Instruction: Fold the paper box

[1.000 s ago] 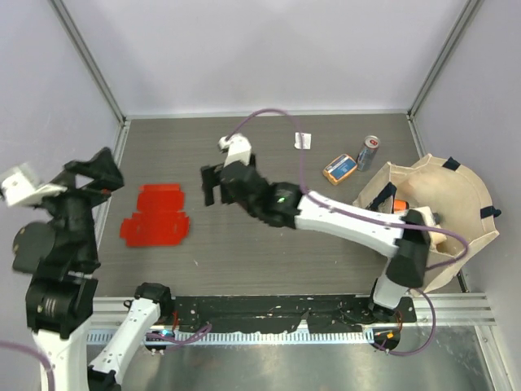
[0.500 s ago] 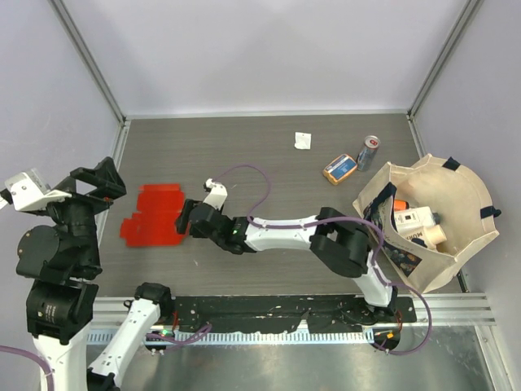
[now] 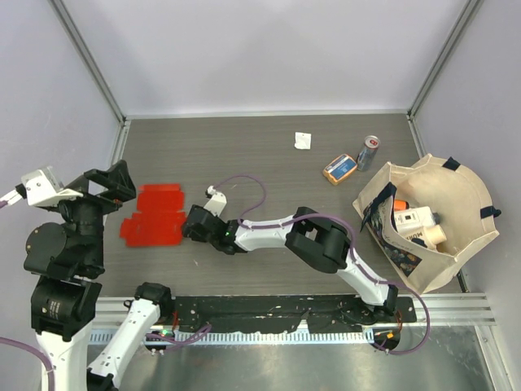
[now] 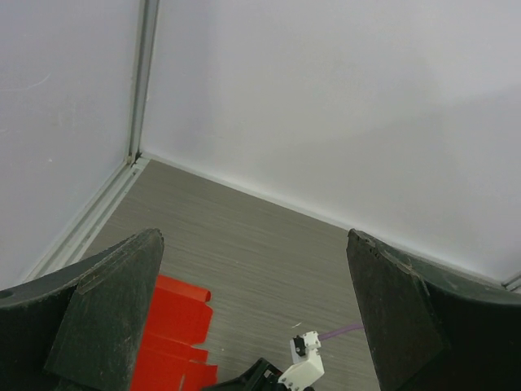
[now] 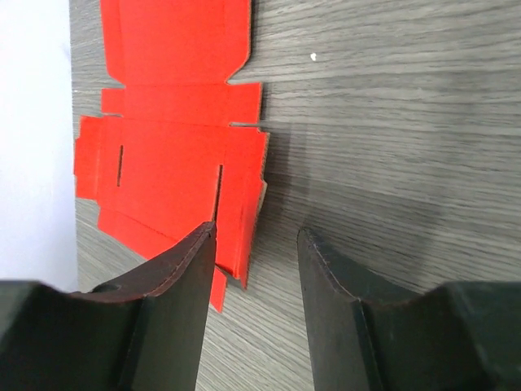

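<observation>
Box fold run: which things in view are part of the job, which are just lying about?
Job: paper box, lying flat; right gripper by its edge.
Lying about: can; orange-and-blue packet; white scrap; tote bag with its contents.

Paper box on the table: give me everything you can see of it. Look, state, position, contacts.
The paper box is a bright red cut-out of thin cardboard, unfolded and lying flat or nearly so on the left part of the dark wood-grain table. It has several panels with side flaps, crease lines and two narrow slits; its cut edges look brownish. The right hand sits low at its right edge, fingers apart, one finger over the card's corner; contact cannot be told. Nothing else touches it.
</observation>
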Available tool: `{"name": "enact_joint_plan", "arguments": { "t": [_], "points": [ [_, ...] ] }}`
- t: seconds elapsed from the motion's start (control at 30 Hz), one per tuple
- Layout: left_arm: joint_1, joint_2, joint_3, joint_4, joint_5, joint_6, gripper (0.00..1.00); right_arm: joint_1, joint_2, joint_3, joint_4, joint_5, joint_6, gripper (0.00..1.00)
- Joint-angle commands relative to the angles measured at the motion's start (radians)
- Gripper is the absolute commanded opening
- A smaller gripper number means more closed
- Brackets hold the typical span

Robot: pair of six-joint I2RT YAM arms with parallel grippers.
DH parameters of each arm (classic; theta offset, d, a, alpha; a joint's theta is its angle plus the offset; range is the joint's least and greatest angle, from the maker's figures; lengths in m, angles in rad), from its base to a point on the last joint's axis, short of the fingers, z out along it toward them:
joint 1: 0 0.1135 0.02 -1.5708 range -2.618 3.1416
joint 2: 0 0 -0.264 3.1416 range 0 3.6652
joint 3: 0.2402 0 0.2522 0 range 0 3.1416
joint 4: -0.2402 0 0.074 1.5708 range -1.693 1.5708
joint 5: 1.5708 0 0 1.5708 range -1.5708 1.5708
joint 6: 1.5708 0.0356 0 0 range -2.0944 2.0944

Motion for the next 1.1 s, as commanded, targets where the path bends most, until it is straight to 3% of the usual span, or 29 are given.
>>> {"name": "enact_joint_plan", "arguments": {
  "t": [0.0, 0.03, 0.13, 0.17, 0.23, 0.27, 0.3, 0.37, 0.43, 0.5, 0.57, 0.63, 0.73, 0.8, 1.07],
  "points": [
    [-0.007, -0.007, -0.005, 0.017, 0.036, -0.007, 1.00, -0.003, 0.029, 0.053, 0.076, -0.021, 0.045, 0.49],
    [-0.007, -0.007, -0.008, 0.020, 0.039, -0.008, 1.00, -0.003, 0.044, 0.061, 0.075, -0.029, 0.045, 0.50],
    [-0.006, -0.004, -0.014, 0.031, 0.053, -0.011, 1.00, -0.012, 0.058, 0.075, 0.078, -0.055, 0.034, 0.34],
    [-0.006, -0.004, -0.017, 0.034, 0.070, -0.008, 1.00, -0.015, 0.056, 0.073, 0.082, -0.060, 0.031, 0.24],
    [-0.006, 0.001, -0.023, 0.039, 0.085, -0.005, 1.00, -0.029, 0.050, 0.069, 0.073, -0.058, 0.014, 0.16],
    [-0.006, 0.004, -0.028, 0.042, 0.096, -0.005, 1.00, -0.035, 0.047, 0.064, 0.078, -0.066, -0.006, 0.05],
    [-0.007, 0.005, -0.032, 0.047, 0.102, -0.005, 1.00, -0.043, 0.041, 0.054, 0.079, -0.080, -0.041, 0.01],
    [-0.007, 0.018, -0.034, 0.053, 0.145, 0.003, 1.00, -0.093, -0.015, 0.041, 0.017, -0.165, -0.110, 0.01],
    [-0.006, 0.027, -0.029, 0.060, 0.208, 0.033, 1.00, -0.174, -0.098, -0.012, -0.057, -0.239, -0.298, 0.01],
    [-0.007, 0.054, -0.025, 0.057, 0.297, 0.049, 1.00, -0.244, -0.221, -0.054, -0.135, -0.478, -0.482, 0.01],
    [-0.009, 0.094, -0.029, 0.054, 0.346, 0.049, 1.00, -0.346, -0.284, -0.039, -0.371, -0.633, -0.718, 0.01],
    [-0.009, 0.128, -0.038, 0.056, 0.410, 0.033, 1.00, -0.391, -0.353, 0.003, -0.622, -0.678, -0.946, 0.01],
    [-0.007, 0.226, -0.025, 0.063, 0.580, -0.011, 1.00, -0.416, -0.425, 0.023, -0.820, -0.634, -1.116, 0.01],
    [-0.009, 0.324, -0.008, 0.060, 0.657, -0.054, 1.00, -0.429, -0.474, -0.029, -0.844, -0.675, -1.158, 0.01],
    [-0.006, 0.582, -0.052, 0.220, 1.198, -0.172, 0.91, -0.469, -0.766, -0.190, -0.829, -0.856, -1.301, 0.01]
  ]
}}
